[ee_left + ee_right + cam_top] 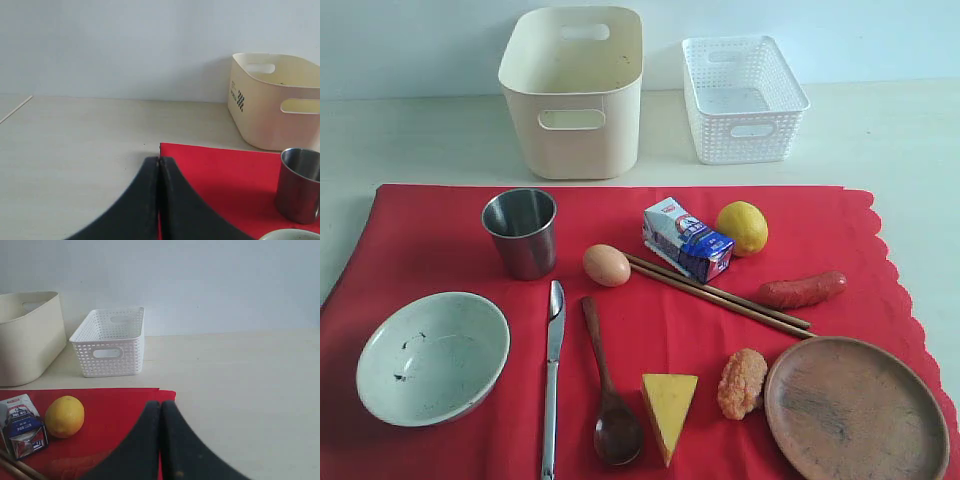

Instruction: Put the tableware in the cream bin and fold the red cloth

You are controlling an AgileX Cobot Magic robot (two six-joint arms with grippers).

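The red cloth [460, 235] lies flat under a steel cup [522, 232], a speckled bowl [432, 357], a silver knife [553, 372], a dark wooden spoon [607, 385], wooden chopsticks [720, 296] and a round brown wooden plate [856, 407]. The cream bin [575, 92] stands behind the cloth. Neither arm shows in the exterior view. My left gripper [159, 161] is shut and empty pointing toward the cloth's far left corner [225, 170], with the cup [299, 184] and bin [272, 100] beyond it. My right gripper [160, 404] is shut and empty pointing toward the cloth's far right corner [110, 405].
On the cloth also lie an egg [606, 265], a milk carton [686, 239], a lemon [742, 227], a sausage [801, 290], a nugget [741, 382] and a cheese wedge [669, 408]. A white lattice basket [742, 97] stands right of the bin.
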